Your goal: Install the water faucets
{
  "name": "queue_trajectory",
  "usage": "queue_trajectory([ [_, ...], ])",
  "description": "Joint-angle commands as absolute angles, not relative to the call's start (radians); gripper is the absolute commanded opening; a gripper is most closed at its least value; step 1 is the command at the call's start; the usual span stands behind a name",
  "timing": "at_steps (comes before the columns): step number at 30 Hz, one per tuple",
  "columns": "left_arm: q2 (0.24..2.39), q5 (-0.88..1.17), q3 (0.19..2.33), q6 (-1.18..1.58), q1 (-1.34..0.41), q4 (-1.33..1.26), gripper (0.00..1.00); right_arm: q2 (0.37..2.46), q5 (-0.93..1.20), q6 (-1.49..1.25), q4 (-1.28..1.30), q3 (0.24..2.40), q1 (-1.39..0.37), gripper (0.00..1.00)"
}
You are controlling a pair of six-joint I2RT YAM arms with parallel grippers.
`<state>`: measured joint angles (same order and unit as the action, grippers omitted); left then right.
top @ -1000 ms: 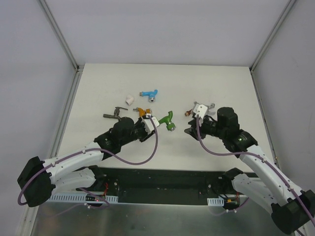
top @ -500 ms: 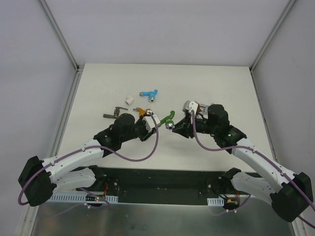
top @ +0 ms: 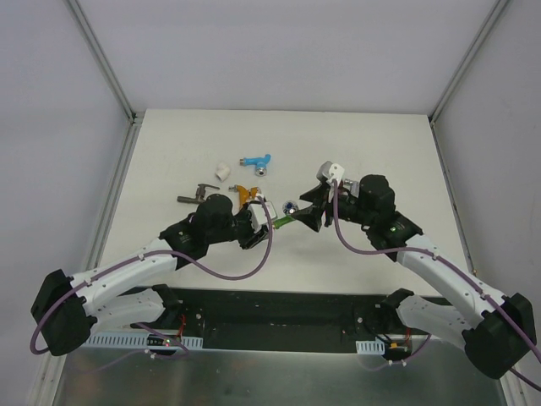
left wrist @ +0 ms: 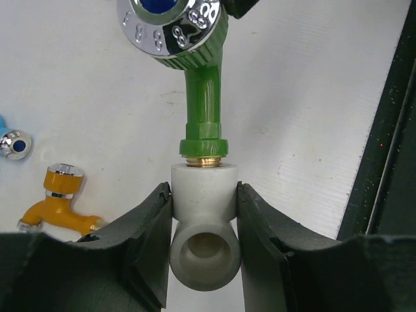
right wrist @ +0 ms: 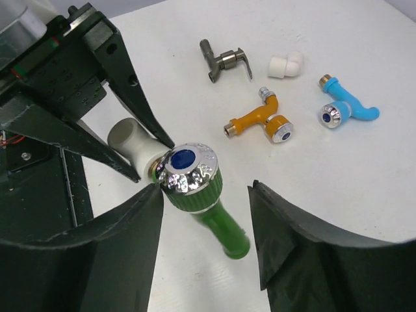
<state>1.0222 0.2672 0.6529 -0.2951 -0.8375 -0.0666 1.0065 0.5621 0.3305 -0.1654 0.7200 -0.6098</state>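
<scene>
ok so right now my left claw (left wrist: 205, 214) is clamping the white elbow fitting (left wrist: 205, 250), one jaw on each side. The green faucet (left wrist: 203, 97) is sitting with its brass thread in the top of that fitting, so it's up off the surface (right wrist: 364, 195).

From the left wrist, its long axis is running straight up to 12 o'clock, chrome cap at the far end. From the top camera, the same line is pointing at about 2 o'clock from the left claw, right at my other arm.

My right claw (right wrist: 205, 195) is hanging open around the chrome-capped head. One jaw is right up against the cap, the other is showing a clear gap, so it isn't gripping anything. It's clearly the closer one for turning, I reckon.

Watching the room: the orange faucet (right wrist: 253, 119) is lying just beside the left jaws, around 11 o'clock. The blue faucet (right wrist: 351, 107), dark grey faucet (right wrist: 224, 62) and a loose white fitting (right wrist: 286, 65) are lying further out. There's bare surface under the right claw.
</scene>
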Motion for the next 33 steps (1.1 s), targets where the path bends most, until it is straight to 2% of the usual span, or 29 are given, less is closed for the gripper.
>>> queue_trajectory([
  [1,0.974,0.396,0.704,-0.281,-0.845,-0.086,0.00,1.003,0.603,0.436,-0.140,0.801,-0.597,0.62],
  [6,0.930,0.411,0.678,-0.285,-0.847,-0.132,0.00,1.038,0.624,0.420,-0.045,0.834,-0.595,0.61],
  [12,0.893,0.453,0.660,-0.276,-0.845,-0.178,0.00,1.078,0.522,0.295,-0.017,0.839,-0.592,0.49],
  [17,0.870,0.413,0.626,-0.267,-0.845,-0.232,0.00,1.065,0.433,0.248,0.063,0.857,-0.588,0.47],
  [20,0.865,0.376,0.609,-0.264,-0.844,-0.241,0.00,0.999,0.454,0.345,0.078,0.836,-0.580,0.54],
  [26,0.848,0.445,0.580,-0.184,-0.760,-0.287,0.00,0.861,0.676,0.647,0.060,0.729,-0.575,0.71],
  [29,0.851,0.538,0.591,-0.106,-0.680,-0.302,0.00,0.850,0.744,0.710,0.015,0.692,-0.577,0.73],
  [33,0.877,0.638,0.629,-0.006,-0.623,-0.308,0.00,0.880,0.671,0.800,0.005,0.684,-0.603,0.77],
])
